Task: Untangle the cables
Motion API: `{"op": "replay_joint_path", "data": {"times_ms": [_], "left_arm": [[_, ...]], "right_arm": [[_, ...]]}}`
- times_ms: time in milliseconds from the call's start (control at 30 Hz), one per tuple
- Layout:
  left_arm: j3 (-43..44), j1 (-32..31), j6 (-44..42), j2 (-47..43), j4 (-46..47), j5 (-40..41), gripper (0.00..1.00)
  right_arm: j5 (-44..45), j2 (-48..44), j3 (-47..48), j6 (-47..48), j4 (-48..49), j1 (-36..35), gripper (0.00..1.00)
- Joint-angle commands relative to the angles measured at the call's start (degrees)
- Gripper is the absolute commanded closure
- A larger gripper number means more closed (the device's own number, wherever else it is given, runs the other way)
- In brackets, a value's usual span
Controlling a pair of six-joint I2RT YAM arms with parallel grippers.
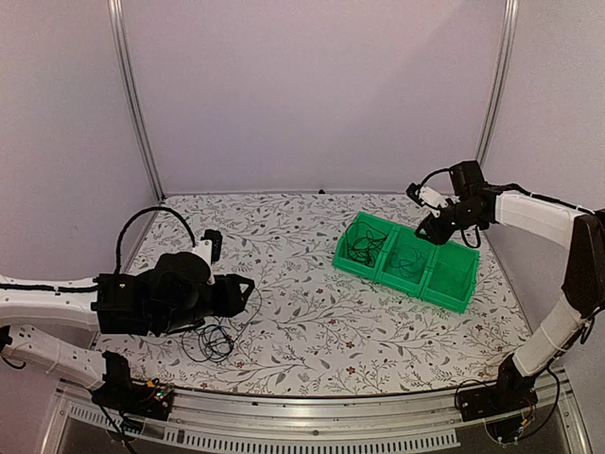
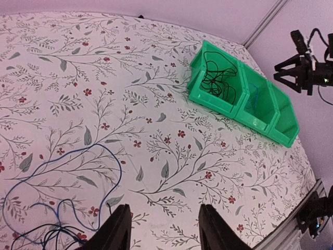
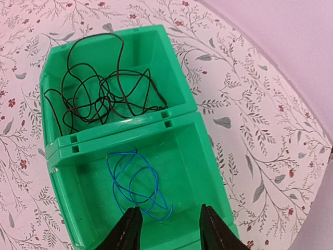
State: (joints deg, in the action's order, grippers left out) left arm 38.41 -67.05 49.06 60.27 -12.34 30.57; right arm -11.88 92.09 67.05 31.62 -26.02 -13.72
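A loose tangle of thin blue and black cables (image 1: 216, 340) lies on the table near the front left. Its blue loop (image 2: 67, 182) and black strands (image 2: 49, 238) show left of my left gripper (image 2: 165, 232). That gripper is open and holds nothing. The green bin (image 1: 473, 284) has three compartments. Coiled black cables (image 3: 104, 88) fill the left one, and a blue cable (image 3: 138, 182) lies in the middle one. My right gripper (image 3: 169, 232) hangs open over the middle compartment, apart from the blue cable below it.
The table carries a floral cloth (image 1: 312, 312). Metal frame posts (image 1: 137, 104) stand at the back corners against the walls. The left arm's body (image 1: 161, 298) sits low over the table's left side, beside the tangle.
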Motion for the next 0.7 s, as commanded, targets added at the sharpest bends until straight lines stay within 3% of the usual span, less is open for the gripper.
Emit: {"op": "replay_joint_path", "data": {"times_ms": [0,233,433,667], "left_arm": [[-1.9,3.4,7.4,-1.0,-8.0,1.0,0.55],[-1.6,9.3,4.0,4.9,-6.6,-5.8,0.59],[4.1,12.6,1.5,18.4,-1.4,-14.2,0.53],[13.5,14.8,0.8,34.8,1.7,-18.5,0.49]], "right_arm": [[2.4,-5.5,-0.5,0.7,0.0,0.1,0.57],[-0.2,-6.7,-3.2,0.1,3.8,0.1,0.56],[-8.9,-9.8,-5.0,-3.0,6.6,0.1,0.57],[-8.4,-12.0,-6.4,-2.5,8.3,0.1,0.57]]}}
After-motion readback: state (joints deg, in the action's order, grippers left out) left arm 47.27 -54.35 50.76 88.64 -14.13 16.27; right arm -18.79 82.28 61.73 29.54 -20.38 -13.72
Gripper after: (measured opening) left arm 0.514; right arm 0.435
